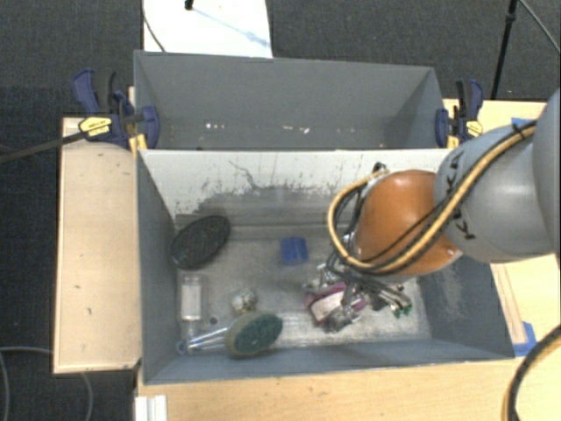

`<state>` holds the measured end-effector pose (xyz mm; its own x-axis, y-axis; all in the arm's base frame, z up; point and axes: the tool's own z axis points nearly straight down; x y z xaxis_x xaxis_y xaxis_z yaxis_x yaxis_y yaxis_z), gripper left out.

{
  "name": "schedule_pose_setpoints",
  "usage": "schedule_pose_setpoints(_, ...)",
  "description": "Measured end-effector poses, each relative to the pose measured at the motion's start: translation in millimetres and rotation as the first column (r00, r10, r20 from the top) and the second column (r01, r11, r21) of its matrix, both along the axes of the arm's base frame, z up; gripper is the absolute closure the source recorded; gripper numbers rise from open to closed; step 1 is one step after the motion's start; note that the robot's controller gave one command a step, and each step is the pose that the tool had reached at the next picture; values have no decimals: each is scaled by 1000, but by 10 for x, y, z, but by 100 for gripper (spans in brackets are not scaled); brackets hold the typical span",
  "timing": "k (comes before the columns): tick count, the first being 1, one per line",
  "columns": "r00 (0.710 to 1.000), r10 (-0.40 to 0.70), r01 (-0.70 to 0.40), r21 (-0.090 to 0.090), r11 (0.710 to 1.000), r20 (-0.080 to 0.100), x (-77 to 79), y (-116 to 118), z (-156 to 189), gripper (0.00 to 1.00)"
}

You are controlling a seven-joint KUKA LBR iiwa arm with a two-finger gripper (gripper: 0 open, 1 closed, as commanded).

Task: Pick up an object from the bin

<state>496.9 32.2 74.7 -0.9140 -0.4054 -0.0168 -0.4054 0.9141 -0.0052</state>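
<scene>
Grey metal bin (pixel 158 261): dark oval disc (pixel 200 240) far left, clear vial (pixel 189 298) beside it, small blue block (pixel 294 251) mid-floor, round green pad (pixel 255 332) near front wall. Arm's gripper (pixel 349 305) down at floor right of centre, over magenta-white scrap (pixel 324 305); opening cannot be told.

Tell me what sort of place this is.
Probably a robotics lab's grasping test cell: a robot arm reaches into a grey metal bin of odd items, like a blue block and a clear vial.

Even, probably overhead light; the bin (pixel 159 261) floor lies dimmer.
</scene>
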Motion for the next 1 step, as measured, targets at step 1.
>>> schedule_pose_setpoints(1,987,162,-163,-4,987,-9,-56,-467,1469,100)
